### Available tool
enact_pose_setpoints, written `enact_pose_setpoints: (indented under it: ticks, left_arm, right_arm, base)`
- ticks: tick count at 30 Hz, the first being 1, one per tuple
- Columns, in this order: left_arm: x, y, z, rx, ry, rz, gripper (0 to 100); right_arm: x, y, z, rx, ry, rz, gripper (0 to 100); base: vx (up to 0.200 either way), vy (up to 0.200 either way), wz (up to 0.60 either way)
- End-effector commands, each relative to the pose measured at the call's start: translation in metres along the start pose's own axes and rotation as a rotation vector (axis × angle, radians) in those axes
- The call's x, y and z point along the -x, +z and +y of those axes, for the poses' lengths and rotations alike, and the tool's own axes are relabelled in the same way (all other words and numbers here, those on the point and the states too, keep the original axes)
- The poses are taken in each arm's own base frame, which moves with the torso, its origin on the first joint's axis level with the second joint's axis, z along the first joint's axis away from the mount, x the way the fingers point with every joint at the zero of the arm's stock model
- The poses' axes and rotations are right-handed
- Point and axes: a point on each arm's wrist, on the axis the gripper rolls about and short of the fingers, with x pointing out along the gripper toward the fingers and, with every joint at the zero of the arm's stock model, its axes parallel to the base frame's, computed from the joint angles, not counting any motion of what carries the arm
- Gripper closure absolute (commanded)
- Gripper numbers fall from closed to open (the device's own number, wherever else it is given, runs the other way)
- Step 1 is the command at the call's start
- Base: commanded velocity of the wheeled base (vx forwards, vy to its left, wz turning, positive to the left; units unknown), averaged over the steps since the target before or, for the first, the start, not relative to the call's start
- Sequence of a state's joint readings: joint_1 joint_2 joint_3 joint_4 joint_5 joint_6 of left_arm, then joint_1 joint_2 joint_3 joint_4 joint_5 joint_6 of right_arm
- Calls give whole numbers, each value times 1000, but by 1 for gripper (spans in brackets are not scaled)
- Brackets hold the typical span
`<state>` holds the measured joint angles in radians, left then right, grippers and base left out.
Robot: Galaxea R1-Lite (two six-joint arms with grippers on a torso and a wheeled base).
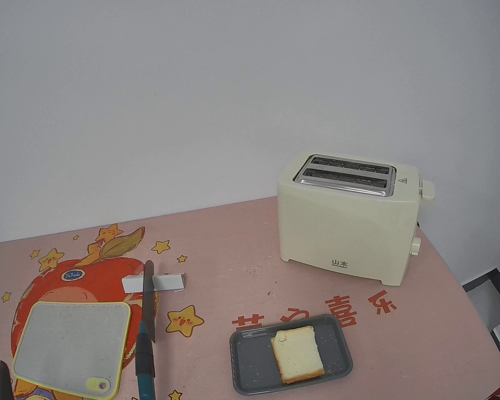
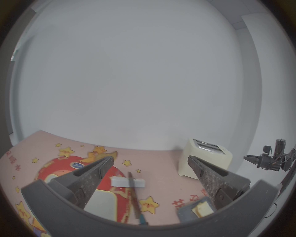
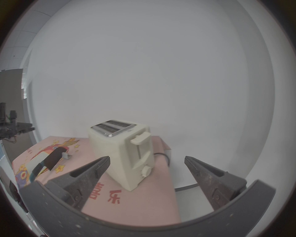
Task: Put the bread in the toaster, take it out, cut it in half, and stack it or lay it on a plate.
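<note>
Left gripper (image 2: 150,158) and right gripper (image 3: 147,157) spread, empty | bread (image 1: 297,354) flat on tray (image 1: 242,365) — shallow pinch may tear it, misfeeding toaster (image 1: 345,227).

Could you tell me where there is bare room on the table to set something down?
Bare table lies between the knife and the grey tray, between the white rest and the toaster, and right of the tray. The cutting board is free on top too. Board, knife and rest crowd the left.

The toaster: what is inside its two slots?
The toaster shows only metal wire guides in both slots, and no bread sticks out. The bottom of the slots is hidden. The bread slice lies on the grey tray.
</note>
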<state>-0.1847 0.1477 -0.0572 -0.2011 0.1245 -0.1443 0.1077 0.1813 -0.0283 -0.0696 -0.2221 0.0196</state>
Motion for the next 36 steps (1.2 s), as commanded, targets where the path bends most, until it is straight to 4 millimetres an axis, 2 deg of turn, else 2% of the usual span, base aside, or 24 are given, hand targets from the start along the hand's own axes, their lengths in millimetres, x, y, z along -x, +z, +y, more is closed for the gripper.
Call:
enact_pose_setpoints:
  ticks: [1, 2, 4, 8, 10, 12, 13, 16, 20, 24, 30, 33, 36]
  left_arm:
    - [6, -32, 3, -18, -67, 195, 0]
    - [5, -30, 2, -2, -105, 147, 0]
    - [5, -30, 1, -23, -136, 144, 0]
    - [6, -31, -1, -99, -257, 163, 0]
    - [6, -31, -1, -105, -262, 163, 0]
    - [5, -31, -1, -102, -252, 164, 0]
    - [5, -31, 0, -103, -193, 157, 0]
    - [5, -32, 3, -122, -4, 154, 0]
    - [5, -34, 3, -121, -5, 169, 0]
    - [5, -34, 3, -125, -7, 171, 0]
    - [5, -34, 3, -119, 15, 167, 0]
    - [6, -34, 2, -142, 80, 154, 0]
    - [9, -36, 0, -225, -6, 146, 0]
  right_arm:
    - [6, -12, 1, -13, 71, -46, 0]
    - [7, -13, 3, -3, 170, -29, 0]
    - [7, -18, 4, 22, 237, 22, 0]
    - [7, -18, 4, 13, 223, 18, 0]
    - [7, -17, 4, 12, 185, 14, 0]
    - [8, -18, 4, 8, 129, 8, 0]
    - [8, -18, 6, 0, 40, 5, 0]
    - [8, -18, 5, 1, 61, 3, 0]
    - [8, -18, 5, 8, 77, 0, 0]
    - [13, -20, 5, 21, 170, -74, 0]
    - [13, -20, 5, 11, 163, -74, 0]
    - [13, -20, 5, 9, 144, -74, 0]
    - [13, -19, 5, 16, 144, -76, 0]
  base:
    - [0, 0, 0]
    - [0, 0, 0]
    - [0, 0, 0]
    - [0, 0, 0]
    - [0, 0, 0]
    - [0, 0, 0]
    - [0, 0, 0]
    - [0, 0, 0]
    - [0, 0, 0]
    - [0, 0, 0]
    - [0, 0, 0]
    - [0, 0, 0]
    - [0, 0, 0]
